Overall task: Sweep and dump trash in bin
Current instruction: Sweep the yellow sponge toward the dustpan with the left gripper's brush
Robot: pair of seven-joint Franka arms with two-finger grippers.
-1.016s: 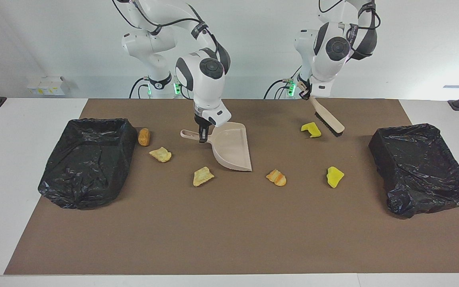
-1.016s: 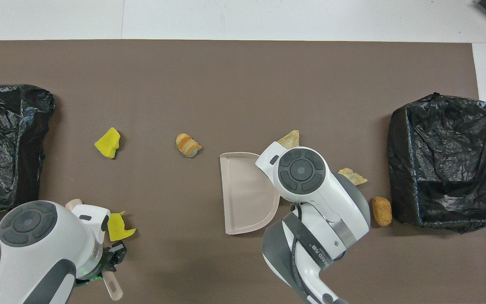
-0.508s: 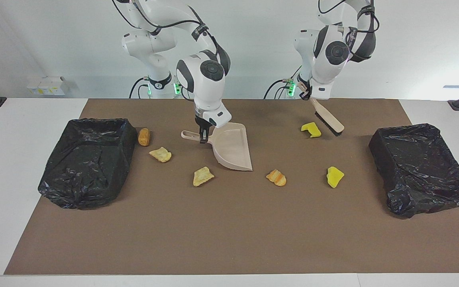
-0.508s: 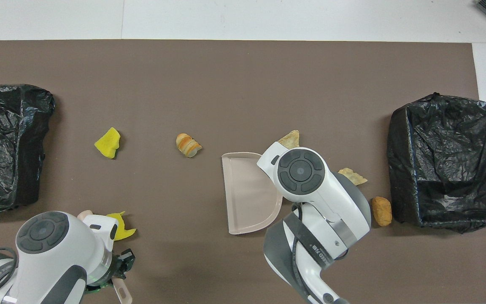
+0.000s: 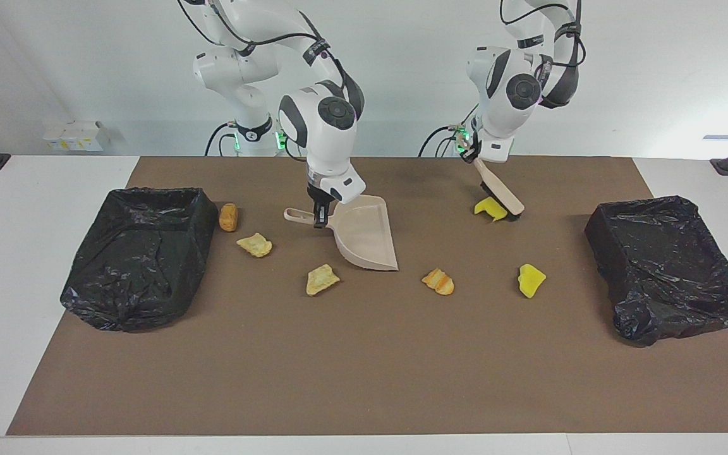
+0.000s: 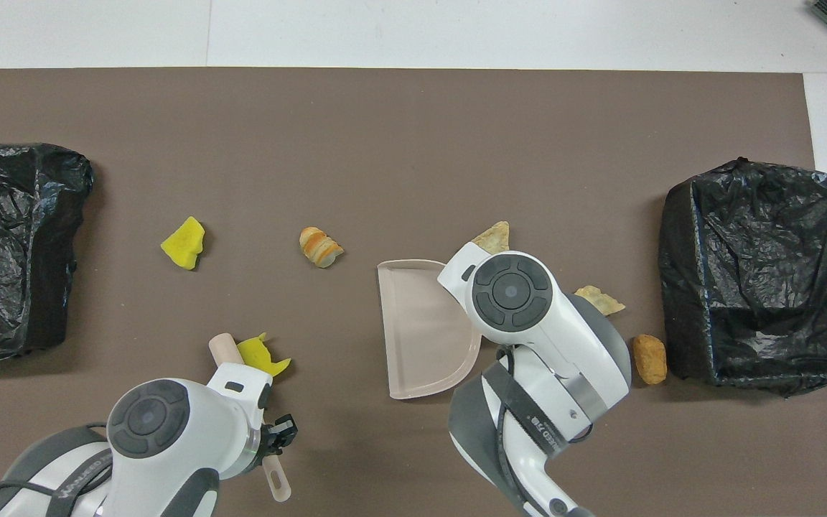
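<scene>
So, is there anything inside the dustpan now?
No trash shows in the dustpan: the visible part of its tray is bare. The right arm covers its handle end in the overhead view, but the facing view shows that part bare too.

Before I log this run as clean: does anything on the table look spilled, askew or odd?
Nothing is damaged or spilled. Six pieces of trash lie loose on the brown mat, none in either black-lined bin. The dustpan is empty, and the brush meets one yellow piece.
</scene>
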